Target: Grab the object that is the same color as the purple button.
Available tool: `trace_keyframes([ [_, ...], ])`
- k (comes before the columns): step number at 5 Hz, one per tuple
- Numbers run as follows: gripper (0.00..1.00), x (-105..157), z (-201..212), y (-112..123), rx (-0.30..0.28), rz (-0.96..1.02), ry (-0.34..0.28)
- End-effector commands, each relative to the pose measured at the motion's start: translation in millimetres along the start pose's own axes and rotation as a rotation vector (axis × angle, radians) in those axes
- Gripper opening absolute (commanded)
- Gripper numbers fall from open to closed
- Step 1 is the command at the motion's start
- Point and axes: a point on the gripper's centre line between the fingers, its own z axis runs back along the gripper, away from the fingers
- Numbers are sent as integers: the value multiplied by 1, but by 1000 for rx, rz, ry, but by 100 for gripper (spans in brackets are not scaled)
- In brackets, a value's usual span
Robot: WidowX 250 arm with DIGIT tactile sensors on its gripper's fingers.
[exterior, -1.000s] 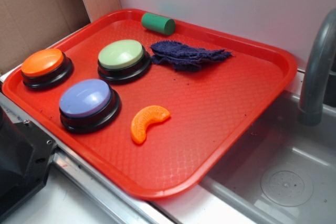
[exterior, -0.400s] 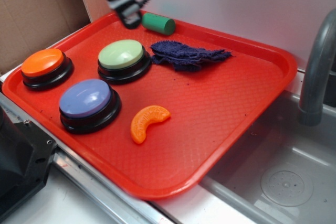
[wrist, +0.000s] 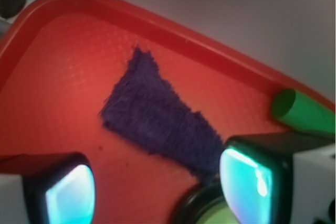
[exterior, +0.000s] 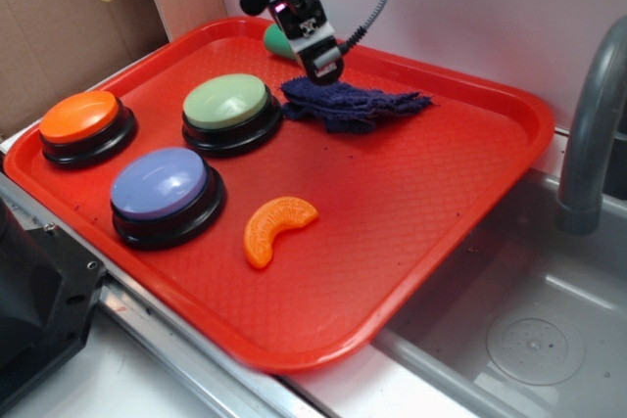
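**Gripper over the rag's left end, jaws apart**

While the arm reaches in from above, the red tray [exterior: 411,232] takes up most of the exterior view, sitting beside a grey sink basin [exterior: 529,330] with a grey faucet [exterior: 593,134] at right.

Three domed buttons on black bases stand on the tray's left half: purple button [exterior: 160,185] nearest, pale green button [exterior: 226,102] beyond it, orange button [exterior: 80,116] furthest left.

Dark purple rag [exterior: 358,103] lies crumpled flat toward the far edge, just right of the pale green button, apart from the purple one.

Gripper [exterior: 323,64] hangs at the rag's left end. Wrist view: both fingers spread wide, rag [wrist: 157,121] lying between and ahead of them, nothing held. There is no contact with the cloth.

Green cylinder [wrist: 302,111] lies on its side by the far rim, partly behind the gripper.

Orange slice toy [exterior: 274,227] lies nearer, right of the purple button.
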Motion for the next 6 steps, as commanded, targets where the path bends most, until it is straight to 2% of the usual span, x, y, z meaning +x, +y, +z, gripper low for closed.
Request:
trace_keyframes([
  [1, 100, 10, -36, -7, -48, -129, -87],
  [2, 100, 8, -34, -5, -57, -198, -83],
  [5, 100, 8, -34, -5, -57, -198, -83],
  [6, 100, 13, -68, -8, -45, -251, -23],
])
